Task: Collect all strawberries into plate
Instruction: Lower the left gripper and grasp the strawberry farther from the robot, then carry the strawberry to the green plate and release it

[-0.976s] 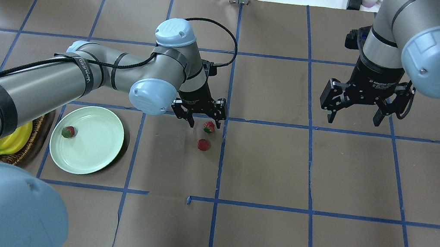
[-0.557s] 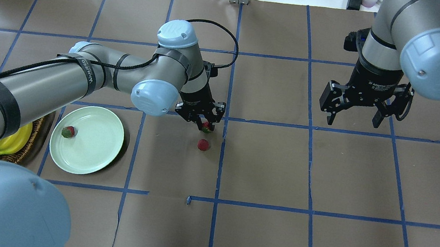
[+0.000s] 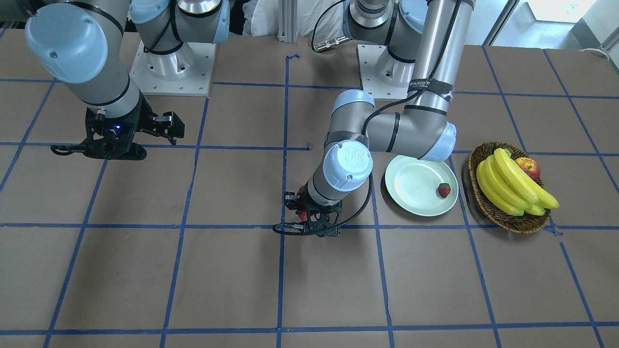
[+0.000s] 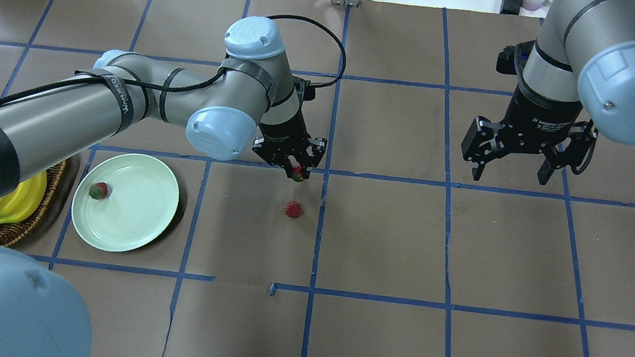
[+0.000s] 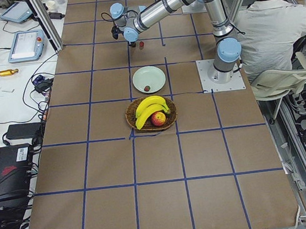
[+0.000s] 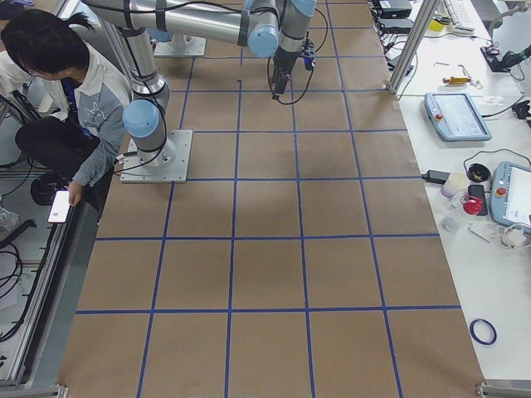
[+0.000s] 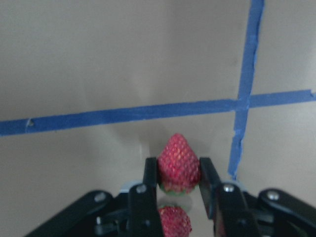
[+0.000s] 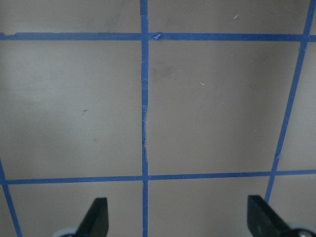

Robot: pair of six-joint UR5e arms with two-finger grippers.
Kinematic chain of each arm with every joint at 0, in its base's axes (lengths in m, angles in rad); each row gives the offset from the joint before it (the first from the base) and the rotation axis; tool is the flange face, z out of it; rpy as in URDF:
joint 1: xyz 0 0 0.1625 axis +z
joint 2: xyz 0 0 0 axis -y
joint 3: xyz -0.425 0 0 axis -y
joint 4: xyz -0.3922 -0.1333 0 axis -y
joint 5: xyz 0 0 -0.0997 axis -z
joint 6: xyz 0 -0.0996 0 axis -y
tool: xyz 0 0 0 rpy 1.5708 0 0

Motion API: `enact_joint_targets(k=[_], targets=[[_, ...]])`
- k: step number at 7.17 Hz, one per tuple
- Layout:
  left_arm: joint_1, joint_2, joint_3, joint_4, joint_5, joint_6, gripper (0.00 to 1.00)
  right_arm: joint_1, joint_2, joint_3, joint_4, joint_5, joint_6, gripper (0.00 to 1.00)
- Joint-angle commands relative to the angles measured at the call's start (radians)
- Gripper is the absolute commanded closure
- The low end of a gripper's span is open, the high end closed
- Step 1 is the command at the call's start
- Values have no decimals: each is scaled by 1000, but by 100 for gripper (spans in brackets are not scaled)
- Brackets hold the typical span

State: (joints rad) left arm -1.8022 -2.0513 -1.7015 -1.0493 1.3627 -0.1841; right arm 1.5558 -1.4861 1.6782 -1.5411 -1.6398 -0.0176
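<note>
My left gripper [image 4: 296,170] is shut on a strawberry [image 4: 297,173] and holds it just above the brown table; the left wrist view shows the berry [image 7: 178,165] pinched between both fingers [image 7: 150,180]. A second strawberry [image 4: 294,209] lies on the table just nearer the robot, and shows low in the left wrist view [image 7: 175,223]. A third strawberry [image 4: 98,190] lies on the pale green plate [image 4: 140,208], to the left of the gripper; the front view shows it [image 3: 444,190] on the plate [image 3: 416,186]. My right gripper [image 4: 514,169] is open and empty, far right.
A wicker basket [image 3: 512,226] with bananas [image 3: 508,182] and an apple [image 3: 528,166] stands beside the plate, on the side away from the gripper. Blue tape lines grid the table. A person sits by the robot base in the side views.
My left gripper shut on the strawberry it was open around and lifted it off the table. The other two strawberries and the right arm stayed put.
</note>
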Motion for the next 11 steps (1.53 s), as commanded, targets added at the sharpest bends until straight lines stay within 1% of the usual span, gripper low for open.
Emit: enact_joint_targets(k=[1,2,3,4,6,7,9,10,11], targets=[[36,36,69,-84,61,50,100,-2,4,0,-2,2,-2,0],[99,62,65,-160,108,171,100,-2,4,0,-4,2,-2,0],[159,89,50,-242,178,292,100,-2,4,0,-13,2,-2,0],[202,106,28,-283,250,428,100,-3,4,0,-16,2,-2,0],[297,106,-44,-285,376,640,100,-3,4,0,-19,3,-2,0],[323,108,-61,-288,407,693,100,-3,6,0,-19,3,-2,0],[330,106,-118,-291,497,738,100,-3,16,0,-28,5,1,0],[330,106,-121,-302,501,744,100,-3,24,0,-33,3,10,0],[328,106,-119,-307,487,733,9,-3,24,0,-40,5,1,0]])
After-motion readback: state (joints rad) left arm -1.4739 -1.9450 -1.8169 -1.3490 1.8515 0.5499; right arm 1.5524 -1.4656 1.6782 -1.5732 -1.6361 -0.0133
